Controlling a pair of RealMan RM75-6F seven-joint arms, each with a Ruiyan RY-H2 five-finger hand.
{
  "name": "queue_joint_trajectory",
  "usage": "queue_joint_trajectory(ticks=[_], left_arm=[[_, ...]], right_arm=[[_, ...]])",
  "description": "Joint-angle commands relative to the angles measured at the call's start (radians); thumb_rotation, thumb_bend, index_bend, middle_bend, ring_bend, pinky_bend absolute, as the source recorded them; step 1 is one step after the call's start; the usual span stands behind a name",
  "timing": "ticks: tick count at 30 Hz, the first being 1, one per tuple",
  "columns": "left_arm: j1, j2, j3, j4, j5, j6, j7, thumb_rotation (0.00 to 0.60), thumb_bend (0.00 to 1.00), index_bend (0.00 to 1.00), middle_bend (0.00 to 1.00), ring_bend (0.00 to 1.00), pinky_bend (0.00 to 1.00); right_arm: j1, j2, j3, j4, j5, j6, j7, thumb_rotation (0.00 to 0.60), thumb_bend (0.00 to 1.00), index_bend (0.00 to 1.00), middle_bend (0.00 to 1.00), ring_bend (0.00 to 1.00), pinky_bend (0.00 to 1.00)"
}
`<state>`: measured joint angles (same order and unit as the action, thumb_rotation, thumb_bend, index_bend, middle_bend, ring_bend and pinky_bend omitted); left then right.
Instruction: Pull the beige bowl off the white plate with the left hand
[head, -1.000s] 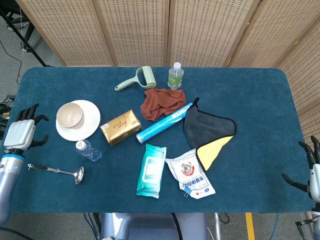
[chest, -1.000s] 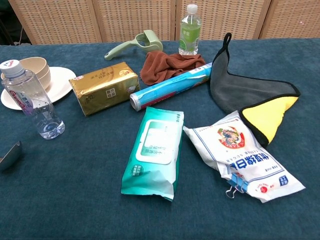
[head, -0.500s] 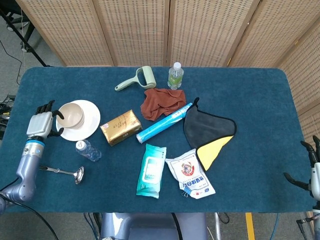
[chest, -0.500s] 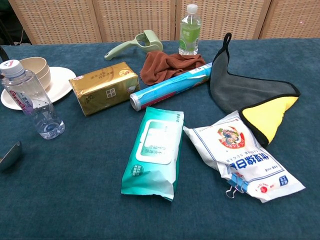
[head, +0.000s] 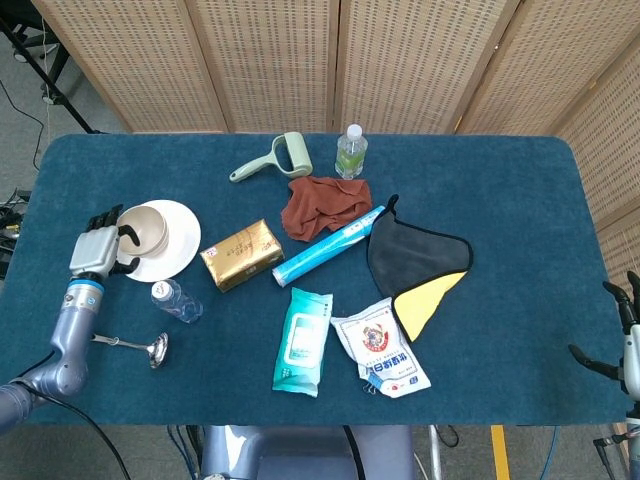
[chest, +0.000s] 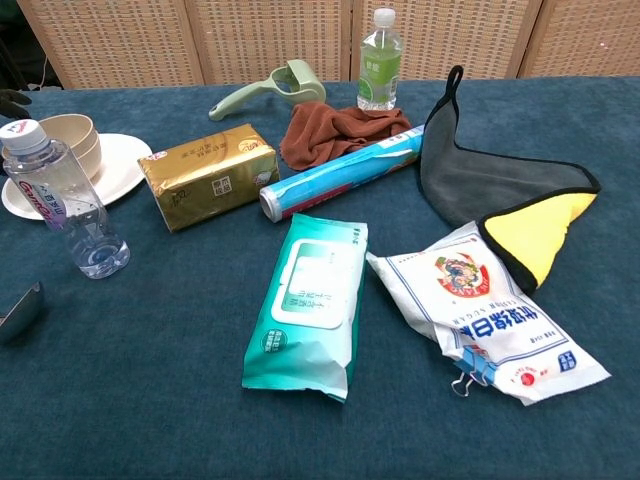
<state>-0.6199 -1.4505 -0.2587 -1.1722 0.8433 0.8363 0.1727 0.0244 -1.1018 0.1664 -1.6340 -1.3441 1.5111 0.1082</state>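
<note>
The beige bowl (head: 143, 229) sits on the left part of the white plate (head: 178, 250), at the table's left side. The chest view shows the bowl (chest: 72, 138) and plate (chest: 117, 162) at the far left, partly behind a water bottle. My left hand (head: 99, 242) is right beside the bowl's left rim, holding nothing, its dark fingers spread toward the rim. I cannot tell whether they touch it. My right hand (head: 626, 343) hangs off the table's right edge, fingers apart and holding nothing.
A small water bottle (head: 176, 300) and a metal ladle (head: 128, 344) are just in front of the plate. A gold box (head: 242, 255) is close on the plate's right. Cloths, a blue roll (head: 330, 245), a wipes pack (head: 303, 340) and a white bag (head: 380, 348) fill the middle.
My left hand has moved right and further onto the table, from the table's left edge up to the bowl's left rim. The bowl and the right hand have stayed put.
</note>
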Motion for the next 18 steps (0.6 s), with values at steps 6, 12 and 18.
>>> queue_joint_trajectory(ticks=[6,12,18], left_arm=[[-0.007,-0.019,-0.002,0.028,-0.006,-0.002,-0.008,0.6,0.32,0.53,0.0,0.0,0.0],[-0.014,-0.03,-0.003,0.043,-0.011,-0.018,-0.017,0.6,0.35,0.53,0.0,0.0,0.0],[-0.018,-0.034,-0.005,0.047,-0.01,-0.024,-0.028,0.6,0.38,0.57,0.0,0.0,0.0]], right_arm=[[0.001,-0.001,0.0,0.002,0.004,-0.005,0.0,0.6,0.0,0.15,0.0,0.0,0.0],[0.001,-0.002,-0.001,0.003,0.003,-0.006,-0.002,0.6,0.0,0.15,0.0,0.0,0.0],[0.002,-0.002,-0.002,0.003,0.003,-0.01,-0.001,0.6,0.0,0.15,0.0,0.0,0.0]])
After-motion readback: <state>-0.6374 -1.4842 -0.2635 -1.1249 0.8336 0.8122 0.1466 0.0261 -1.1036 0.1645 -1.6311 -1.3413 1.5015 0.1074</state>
